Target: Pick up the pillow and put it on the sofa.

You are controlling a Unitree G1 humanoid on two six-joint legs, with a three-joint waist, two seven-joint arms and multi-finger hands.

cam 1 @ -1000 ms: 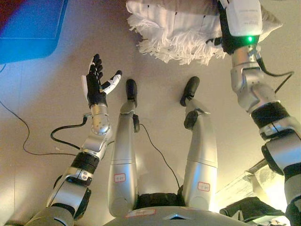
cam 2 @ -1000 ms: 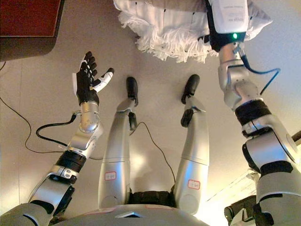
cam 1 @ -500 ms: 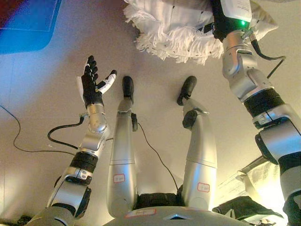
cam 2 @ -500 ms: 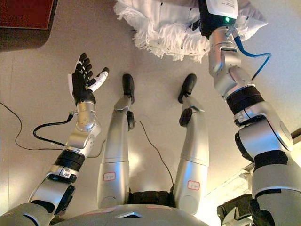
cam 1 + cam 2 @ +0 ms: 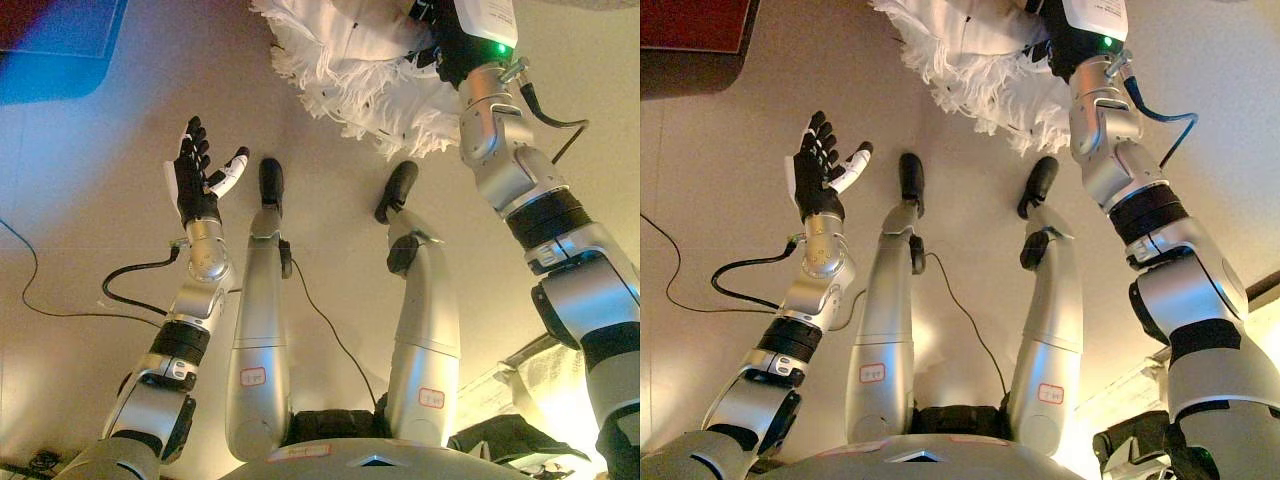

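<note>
The white pillow (image 5: 350, 50) with a long fringe hangs at the top of the view, tilted, its fringe trailing down to the right. My right hand (image 5: 440, 45) reaches up into it from the right, and its dark fingers curl into the cloth at the pillow's right end, partly hidden by the wrist. My left hand (image 5: 197, 178) is held up over the bare floor at the left, well apart from the pillow, with fingers straight, thumb spread and nothing in it.
A dark red-brown piece of furniture (image 5: 690, 40) fills the top left corner. A pale cloth-covered edge (image 5: 560, 365) and a dark object (image 5: 510, 440) lie at the lower right. A light floor (image 5: 90, 250) spreads between them.
The right hand has moved left with the pillow, which now hangs more steeply with its fringe swung down and right. The left hand has barely moved.
</note>
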